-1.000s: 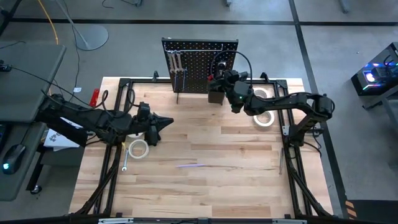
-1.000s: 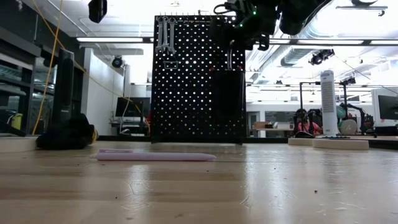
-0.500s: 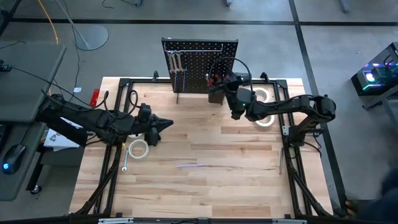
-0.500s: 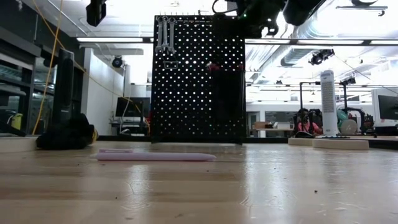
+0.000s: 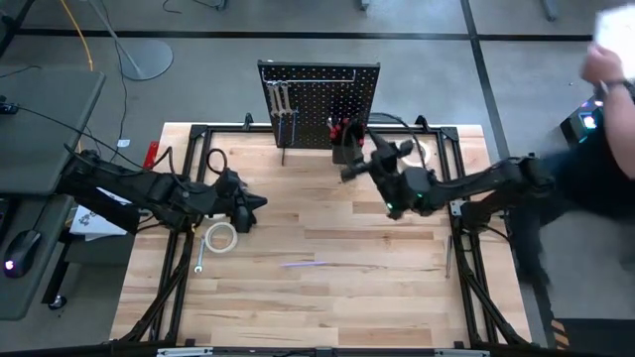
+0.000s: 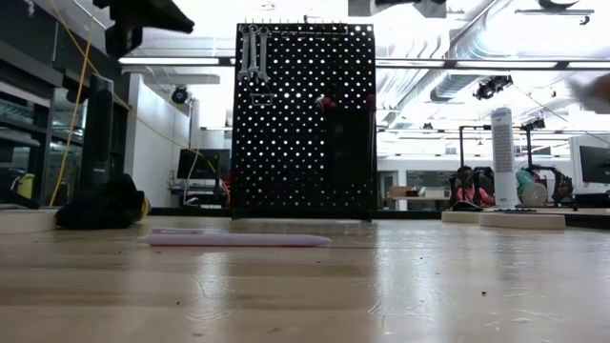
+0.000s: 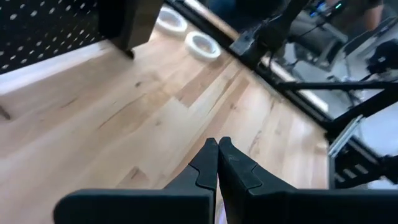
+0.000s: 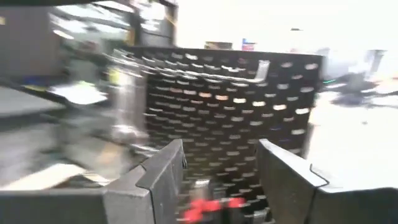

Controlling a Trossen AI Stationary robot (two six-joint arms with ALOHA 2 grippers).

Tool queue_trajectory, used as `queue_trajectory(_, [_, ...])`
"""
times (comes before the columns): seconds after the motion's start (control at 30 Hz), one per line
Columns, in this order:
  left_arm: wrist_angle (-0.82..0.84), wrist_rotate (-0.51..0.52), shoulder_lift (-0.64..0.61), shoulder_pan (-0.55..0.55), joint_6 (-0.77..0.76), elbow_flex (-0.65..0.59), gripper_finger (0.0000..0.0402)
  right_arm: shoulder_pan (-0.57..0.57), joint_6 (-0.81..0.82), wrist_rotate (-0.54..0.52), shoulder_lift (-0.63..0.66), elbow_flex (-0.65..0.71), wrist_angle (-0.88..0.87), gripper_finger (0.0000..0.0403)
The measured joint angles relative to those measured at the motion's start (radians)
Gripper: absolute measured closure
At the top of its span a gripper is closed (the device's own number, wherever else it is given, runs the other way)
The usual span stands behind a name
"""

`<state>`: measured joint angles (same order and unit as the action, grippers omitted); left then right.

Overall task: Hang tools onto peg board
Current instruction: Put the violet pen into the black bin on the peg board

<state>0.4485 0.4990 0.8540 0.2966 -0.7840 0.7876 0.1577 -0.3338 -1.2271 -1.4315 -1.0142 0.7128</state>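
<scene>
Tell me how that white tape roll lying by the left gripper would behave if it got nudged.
The white tape roll lies flat on its side on the table, so a nudge would probably slide it rather than roll it. It looks like a thin hollow ring, likely light. Tipped onto its edge, it could roll away.

the peg board (image 5: 317, 104) stands at the far edge of the table (image 5: 327, 288), with wrenches (image 5: 282, 102) hanging on its left part. the right gripper (image 5: 349, 171) is just in front of the small bin (image 5: 344, 151). the left gripper (image 5: 260, 202) is near a tape roll (image 5: 220, 237). a person (image 5: 605, 109) is at the right.
</scene>
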Motion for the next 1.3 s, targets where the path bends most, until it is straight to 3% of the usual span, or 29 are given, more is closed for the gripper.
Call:
queue_trajectory(0.07, [0.011,0.001,0.012,-0.003,0.001,0.000,0.0401,0.042,0.157,0.043,0.035,0.000,-0.120,0.0210])
queue_trajectory(0.13, [0.023,0.001,0.028,-0.007,0.001,0.000,0.0399,0.070,0.416,0.150,0.070,0.000,-0.316,0.0210])
queue_trajectory(0.27, [0.021,0.001,0.071,-0.023,0.001,0.000,0.0390,0.071,1.010,0.632,0.103,0.000,-0.755,0.0210])
queue_trajectory(0.37, [0.015,-0.001,0.112,-0.037,0.002,0.000,0.0381,0.071,1.186,0.902,0.080,0.002,-0.999,0.0210])
queue_trajectory(0.47, [0.009,-0.044,0.151,-0.052,0.001,0.000,0.0373,0.085,1.310,1.002,0.074,0.002,-1.068,0.0210])
queue_trajectory(0.53, [0.008,-0.088,0.181,-0.061,0.002,0.000,0.0368,0.096,1.285,1.049,0.061,0.001,-1.050,0.0210])
queue_trajectory(0.73, [-0.011,-0.242,0.302,-0.051,0.069,0.000,0.0345,0.106,0.967,1.155,-0.040,0.000,-0.921,0.0210])
queue_trajectory(0.9, [-0.118,-0.392,0.465,0.017,0.193,0.000,0.0298,0.075,0.930,1.176,-0.109,0.000,-0.881,0.0210])
queue_trajectory(1.13, [-0.218,-0.415,0.671,0.092,0.223,-0.001,0.0223,0.058,0.937,1.175,-0.067,0.000,-0.891,0.0210])
queue_trajectory(1.3, [-0.326,-0.415,0.765,0.111,0.220,-0.001,0.0190,0.058,0.928,1.170,-0.047,0.000,-0.933,0.0210])
